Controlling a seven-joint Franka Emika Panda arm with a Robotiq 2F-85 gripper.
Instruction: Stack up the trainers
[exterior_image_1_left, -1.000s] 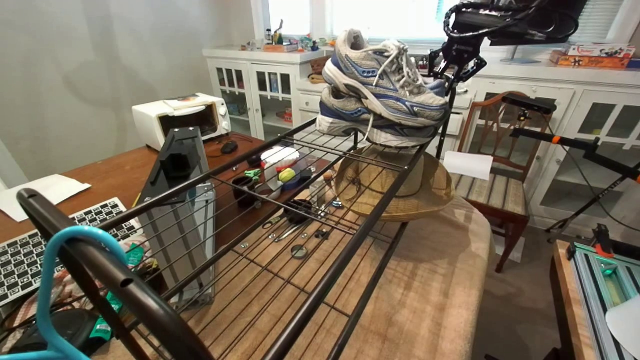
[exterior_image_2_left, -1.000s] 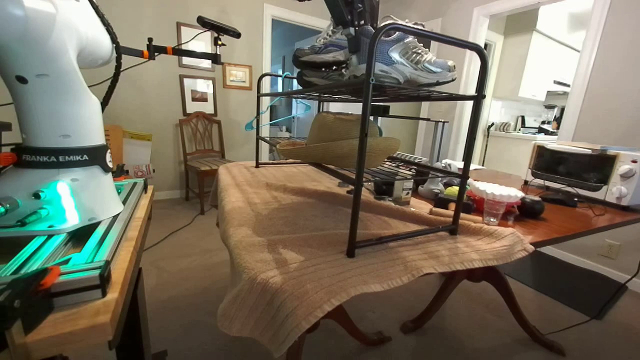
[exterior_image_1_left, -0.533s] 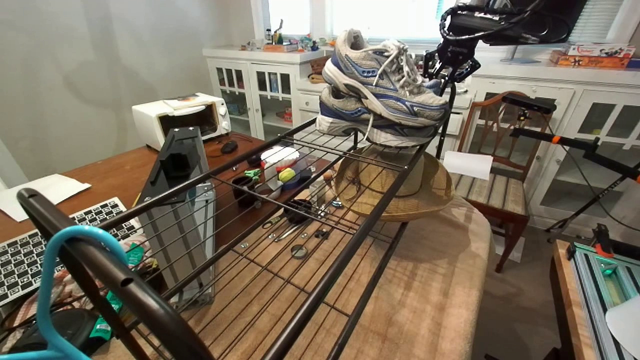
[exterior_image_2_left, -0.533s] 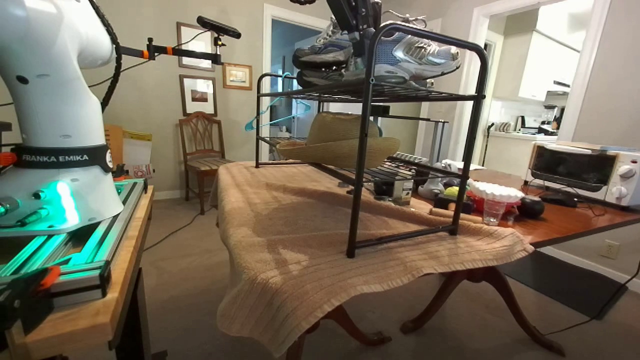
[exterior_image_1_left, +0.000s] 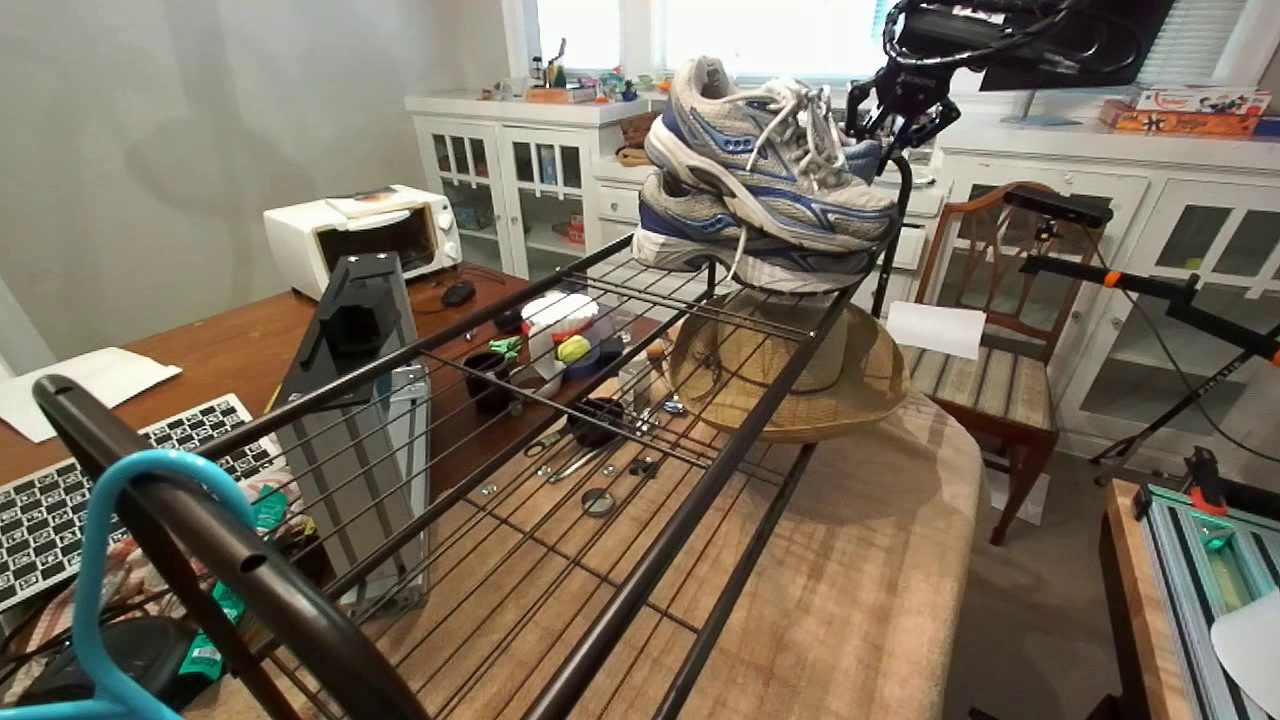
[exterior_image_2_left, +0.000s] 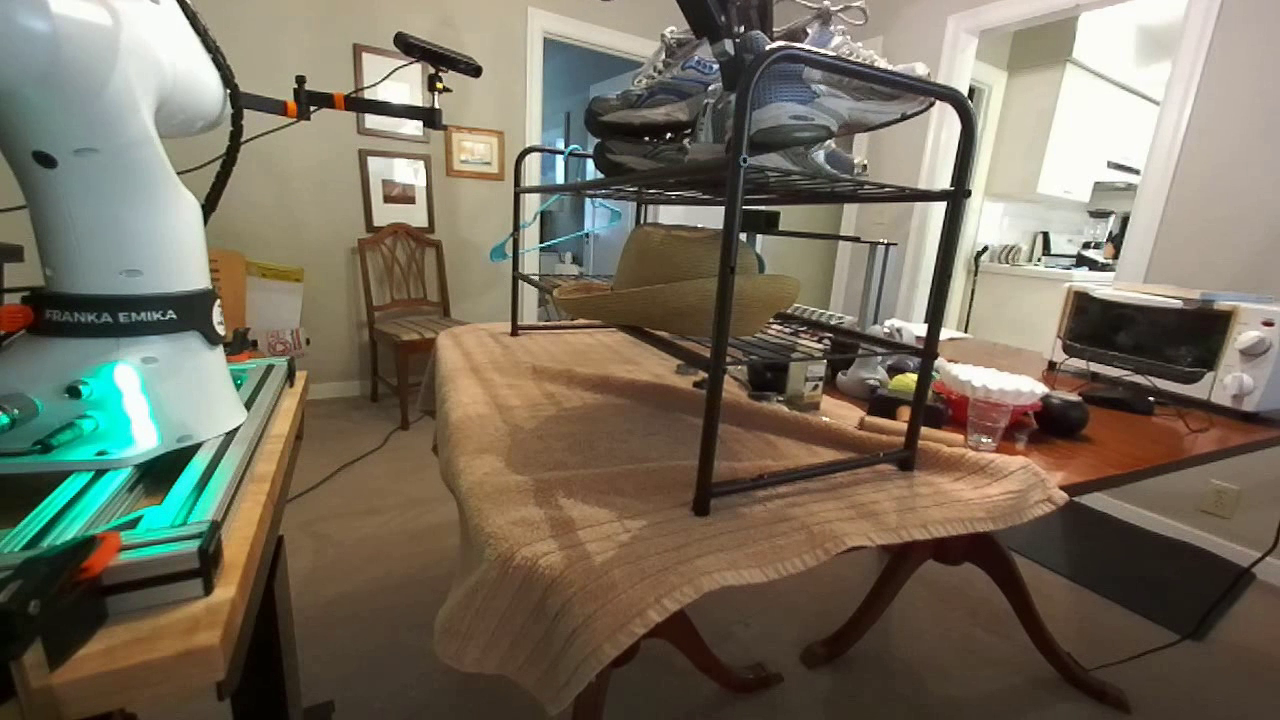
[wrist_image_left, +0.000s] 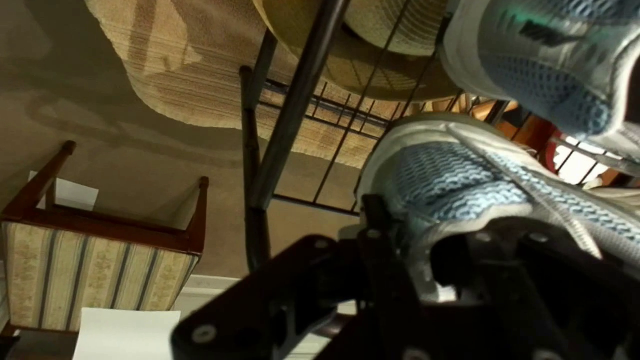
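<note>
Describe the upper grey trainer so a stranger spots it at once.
On the tan cloth stands a dark metal rack. Atop it, above the straw hat, find a grey mesh trainer with blue trim. It lies on a similar trainer, and unlike the bluer one nearby, is outside the jaws.

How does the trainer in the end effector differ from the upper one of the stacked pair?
Support: the gripped trainer is held by the end effector, while the stacked trainer rests on a lower trainer.
Colour: the gripped trainer shows broad blue mesh; the stacked trainer is mostly greyish white with blue trim.
Shared: both are lace-ups with some blue.
</note>
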